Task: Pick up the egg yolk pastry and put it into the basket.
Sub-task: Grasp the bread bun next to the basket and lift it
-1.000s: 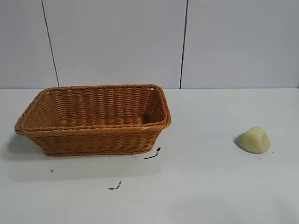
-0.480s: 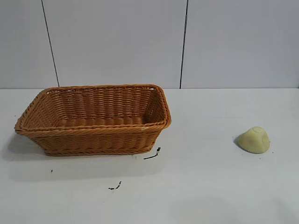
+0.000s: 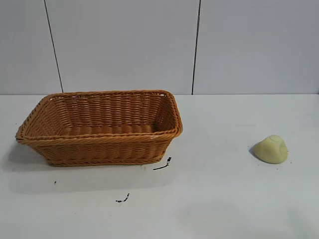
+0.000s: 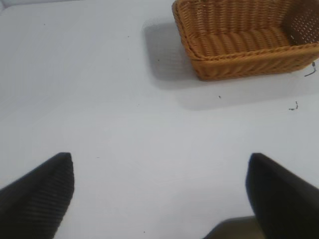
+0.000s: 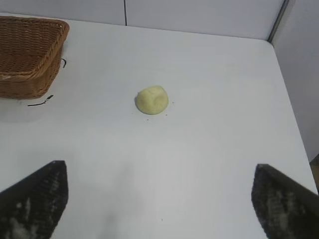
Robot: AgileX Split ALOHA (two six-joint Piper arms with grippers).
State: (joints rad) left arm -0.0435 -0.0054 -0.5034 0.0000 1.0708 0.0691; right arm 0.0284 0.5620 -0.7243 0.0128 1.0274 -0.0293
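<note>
Basket [image 3: 99, 127]: woven wicker, orange-brown, rectangular, flared sides, braided rim. Stands upright on the white surface [image 3: 209, 199] at the left of the exterior view. Long axis runs left to right across that view, parallel to the back wall [image 3: 124, 45]; open side faces up; nothing visible inside.

Marks [image 3: 162, 166]: small dark scribbles on the surface just off the basket's near right corner, with a second one [image 3: 123, 199] nearer the camera.

Egg yolk pastry [image 3: 270, 149]: pale yellow-cream dome, flat side down, rounded top up. Lies on the surface at the right, well apart from the basket, touching nothing. Roughly round in outline, so no clear long axis can be told.

Left tool [image 4: 159, 194]: seen only in its own wrist view; two dark fingers [image 4: 40, 194] stand wide apart above bare surface, holding nothing, the basket well ahead.

Right tool [image 5: 159, 199]: seen only in its own wrist view; fingers [image 5: 35, 199] spread wide, holding nothing, raised above the surface with the pastry ahead between them, not touched.
</note>
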